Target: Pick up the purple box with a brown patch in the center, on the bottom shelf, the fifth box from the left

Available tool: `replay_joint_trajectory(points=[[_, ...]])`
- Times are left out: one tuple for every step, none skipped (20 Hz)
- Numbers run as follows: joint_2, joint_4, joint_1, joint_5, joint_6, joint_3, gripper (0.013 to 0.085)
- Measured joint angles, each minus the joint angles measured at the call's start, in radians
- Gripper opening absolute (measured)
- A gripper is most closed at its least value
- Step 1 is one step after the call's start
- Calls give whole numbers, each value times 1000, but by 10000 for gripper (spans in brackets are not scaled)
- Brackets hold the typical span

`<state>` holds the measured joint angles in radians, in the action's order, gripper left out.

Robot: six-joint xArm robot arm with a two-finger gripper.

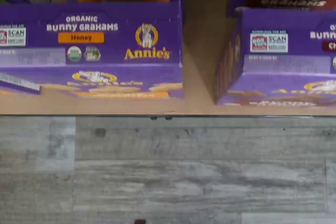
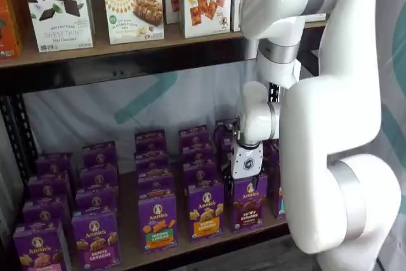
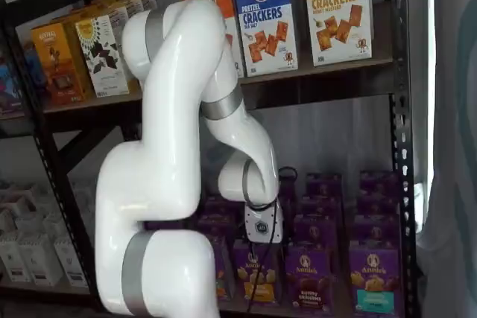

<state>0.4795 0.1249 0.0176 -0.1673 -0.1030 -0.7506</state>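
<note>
The purple box (image 2: 248,204) stands upright at the front of the bottom shelf (image 2: 129,233), with dark brown bunny cookies pictured mid-front. It also shows in a shelf view (image 3: 307,273). In the wrist view its purple top with part of the "Bunny Grahams" text (image 1: 289,51) lies beside a Honey carton (image 1: 105,40). My gripper (image 2: 245,177) hangs just above and in front of the purple box, and its white body also shows in a shelf view (image 3: 262,230). Its fingers do not show plainly, but they are open.
A purple carton with orange crackers and a yellow band (image 2: 206,211) stands just left of the target. A teal-banded carton (image 3: 375,277) stands to its right. More purple cartons fill the rows behind. The upper board holds cracker boxes (image 2: 204,1). Grey plank floor (image 1: 168,171) lies below the shelf edge.
</note>
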Motion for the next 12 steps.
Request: replay_joint_trajectory(points=[[12,-19,-4,-6,15,-15,850],[24,-56,-12,-12,45,-30,850],[38,-97,-20,-19,78,-46,850],[52,-107,-24,-17,82,-59,850],[65,-99,-27,-15,73,-71,850],[79,-124,-33,-13,91,-85,850],[89,-143,-37,-9,105,-94,850],[98,-147,-39,-7,106,-102,850],[109,-108,-38,-4,69,-112,850],[117,-82,-37,-3,44,-120,850],[124,-70,-37,1,31,-127,850],[133,-46,-38,11,7,-134,850]])
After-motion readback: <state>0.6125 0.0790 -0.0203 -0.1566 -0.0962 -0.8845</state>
